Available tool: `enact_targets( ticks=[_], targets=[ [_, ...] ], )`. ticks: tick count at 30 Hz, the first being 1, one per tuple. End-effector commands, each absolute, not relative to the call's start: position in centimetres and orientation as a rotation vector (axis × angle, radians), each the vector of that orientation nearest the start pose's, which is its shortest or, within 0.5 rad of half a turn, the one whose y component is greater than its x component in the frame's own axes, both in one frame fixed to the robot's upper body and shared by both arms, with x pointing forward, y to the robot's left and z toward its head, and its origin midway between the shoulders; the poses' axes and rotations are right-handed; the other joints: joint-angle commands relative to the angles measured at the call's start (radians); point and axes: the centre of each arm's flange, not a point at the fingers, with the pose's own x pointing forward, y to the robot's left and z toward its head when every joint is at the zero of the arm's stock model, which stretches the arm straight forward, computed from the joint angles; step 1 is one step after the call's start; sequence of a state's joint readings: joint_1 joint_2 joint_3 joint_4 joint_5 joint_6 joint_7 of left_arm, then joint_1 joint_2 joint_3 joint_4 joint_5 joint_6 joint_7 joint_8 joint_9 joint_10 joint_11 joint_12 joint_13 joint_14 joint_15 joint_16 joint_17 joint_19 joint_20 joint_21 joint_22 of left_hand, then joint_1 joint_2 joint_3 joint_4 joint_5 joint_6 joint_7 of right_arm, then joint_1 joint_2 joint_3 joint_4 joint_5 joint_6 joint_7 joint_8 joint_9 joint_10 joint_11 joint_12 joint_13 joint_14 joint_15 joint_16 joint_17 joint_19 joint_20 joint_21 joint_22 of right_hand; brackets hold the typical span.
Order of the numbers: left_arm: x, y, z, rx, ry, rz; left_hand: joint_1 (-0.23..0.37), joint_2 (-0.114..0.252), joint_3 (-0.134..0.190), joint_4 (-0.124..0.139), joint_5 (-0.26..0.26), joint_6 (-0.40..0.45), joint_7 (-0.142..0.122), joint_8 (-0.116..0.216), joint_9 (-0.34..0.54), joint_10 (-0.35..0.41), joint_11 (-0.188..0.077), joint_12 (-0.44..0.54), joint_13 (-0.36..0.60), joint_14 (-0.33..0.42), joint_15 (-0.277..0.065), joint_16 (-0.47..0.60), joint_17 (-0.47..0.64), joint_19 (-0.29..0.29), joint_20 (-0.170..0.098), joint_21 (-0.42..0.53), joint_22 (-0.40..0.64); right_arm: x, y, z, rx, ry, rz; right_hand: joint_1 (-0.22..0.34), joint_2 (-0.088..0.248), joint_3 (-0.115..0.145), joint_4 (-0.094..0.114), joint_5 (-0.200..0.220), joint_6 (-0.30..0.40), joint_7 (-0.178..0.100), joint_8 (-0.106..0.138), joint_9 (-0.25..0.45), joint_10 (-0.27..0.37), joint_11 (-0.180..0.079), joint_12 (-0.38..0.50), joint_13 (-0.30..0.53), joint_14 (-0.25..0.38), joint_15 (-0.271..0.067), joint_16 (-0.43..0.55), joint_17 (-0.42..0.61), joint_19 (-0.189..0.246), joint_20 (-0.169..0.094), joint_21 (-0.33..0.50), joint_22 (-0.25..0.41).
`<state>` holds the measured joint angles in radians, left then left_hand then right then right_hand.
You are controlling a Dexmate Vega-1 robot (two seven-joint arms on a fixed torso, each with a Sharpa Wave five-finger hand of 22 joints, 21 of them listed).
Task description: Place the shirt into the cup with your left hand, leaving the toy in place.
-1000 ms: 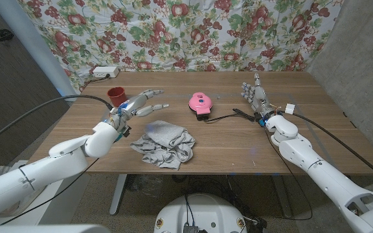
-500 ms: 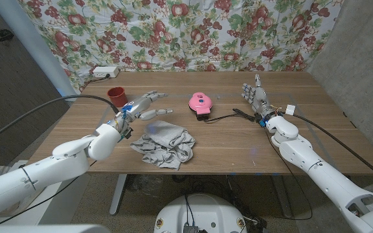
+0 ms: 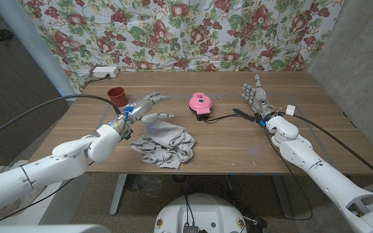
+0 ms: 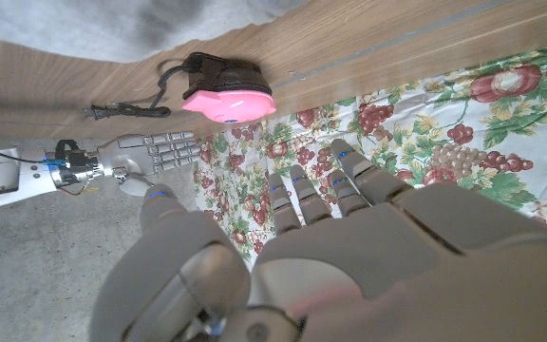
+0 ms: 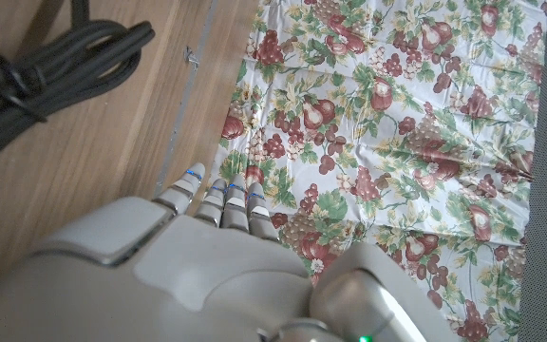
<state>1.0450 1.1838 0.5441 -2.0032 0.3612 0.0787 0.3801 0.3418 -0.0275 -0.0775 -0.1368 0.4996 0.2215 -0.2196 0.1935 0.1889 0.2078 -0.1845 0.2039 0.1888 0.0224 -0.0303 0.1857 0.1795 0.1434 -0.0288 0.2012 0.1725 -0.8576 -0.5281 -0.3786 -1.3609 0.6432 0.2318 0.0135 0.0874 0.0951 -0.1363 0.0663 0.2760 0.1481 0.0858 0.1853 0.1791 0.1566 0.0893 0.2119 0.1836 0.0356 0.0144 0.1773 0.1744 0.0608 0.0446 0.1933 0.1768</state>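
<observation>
Head view puts the left hand (image 3: 142,109) well above the counter (image 3: 238,145), fingers spread and holding nothing, reaching over the far-left edge of the shirt (image 3: 164,144). The shirt lies in a crumpled grey heap on the counter near the front edge, not yet lifted; I judge the grasp has not begun, so pick-up, carry and drop all remain. Its heap has no clear direction, though it runs slightly longer from the far left toward the near right. The red cup (image 3: 116,96) stands upright behind the hand, near the counter's far-left corner, with nothing visible in it. The pink toy (image 3: 199,103) sits right of the hand, untouched. The right hand (image 3: 256,97) stands upright at the far right, fingers extended, empty.
</observation>
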Motion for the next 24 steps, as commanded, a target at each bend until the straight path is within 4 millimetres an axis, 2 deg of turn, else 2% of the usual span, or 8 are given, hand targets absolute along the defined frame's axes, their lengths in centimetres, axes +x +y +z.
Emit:
enact_targets(
  ticks=[1, 24],
  targets=[
    [51.9, 26.6, -2.4, 1.468, -0.846, -0.03, 0.007, -0.005, -0.006, -0.001, 0.008, 0.005, 0.0, 0.007, 0.002, 0.006, -0.001, 0.003, 0.001, 0.005, -0.168, 0.007, 0.002, 0.006, 0.001, 0.001, 0.003, 65.1, -28.1, -2.5, 0.014, -0.557, 0.222, 0.005, 0.0, 0.002, -0.001, 0.001, 0.007, -0.001, 0.005, 0.005, 0.002, 0.004, 0.003, 0.003, 0.002, -0.003, 0.005, 0.004, -0.003, -0.001, 0.003, 0.003],
    [51.2, 26.3, -3.8, 1.47, -0.84, -0.069, 0.002, -0.01, -0.015, 0.005, 0.031, -0.028, 0.0, -0.005, 0.002, 0.003, -0.005, 0.001, 0.002, 0.004, -0.168, 0.005, 0.003, 0.003, -0.015, -0.003, 0.004, 64.9, -28.3, -2.8, 0.015, -0.554, 0.213, 0.004, 0.001, 0.004, -0.001, 0.0, 0.007, -0.001, 0.005, 0.005, 0.001, 0.005, 0.002, 0.003, 0.002, -0.001, 0.006, 0.004, -0.004, -0.001, 0.003, 0.003]
  ],
)
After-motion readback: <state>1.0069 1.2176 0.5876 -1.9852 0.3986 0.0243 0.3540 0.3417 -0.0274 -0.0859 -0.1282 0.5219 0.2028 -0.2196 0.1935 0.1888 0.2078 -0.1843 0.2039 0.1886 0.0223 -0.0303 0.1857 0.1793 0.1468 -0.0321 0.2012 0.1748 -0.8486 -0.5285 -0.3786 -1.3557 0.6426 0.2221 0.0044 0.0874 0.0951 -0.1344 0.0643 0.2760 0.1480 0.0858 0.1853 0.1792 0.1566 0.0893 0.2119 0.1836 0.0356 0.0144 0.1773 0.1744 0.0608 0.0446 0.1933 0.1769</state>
